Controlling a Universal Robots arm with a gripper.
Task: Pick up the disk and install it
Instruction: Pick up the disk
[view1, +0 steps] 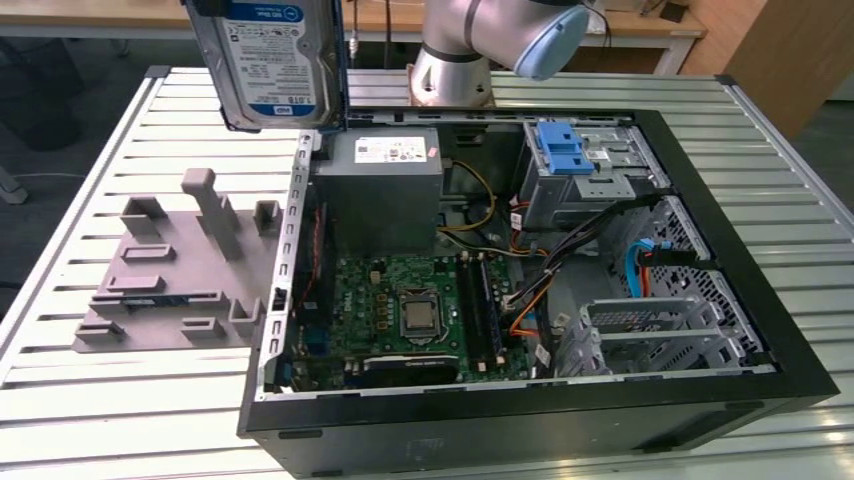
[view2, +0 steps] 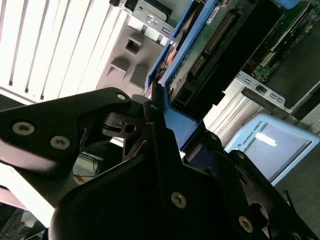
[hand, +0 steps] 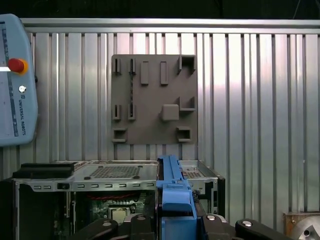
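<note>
Disk (view1: 267, 62) hangs upright above the slatted table (view1: 107, 120), label facing the exterior camera, just beyond the far corner of the open computer case (view1: 534, 430) on the exterior view's left. You have the gripper (view2: 175, 127) clamped on its blue end handle (view2: 186, 131), the drive body reaching away from the fingers.

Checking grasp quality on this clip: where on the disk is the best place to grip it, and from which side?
Likely the blue end handle of the disk, approached end-on: it is narrow and sticks out from one short end, clear of the label face. The tool is clamped there now.
</note>
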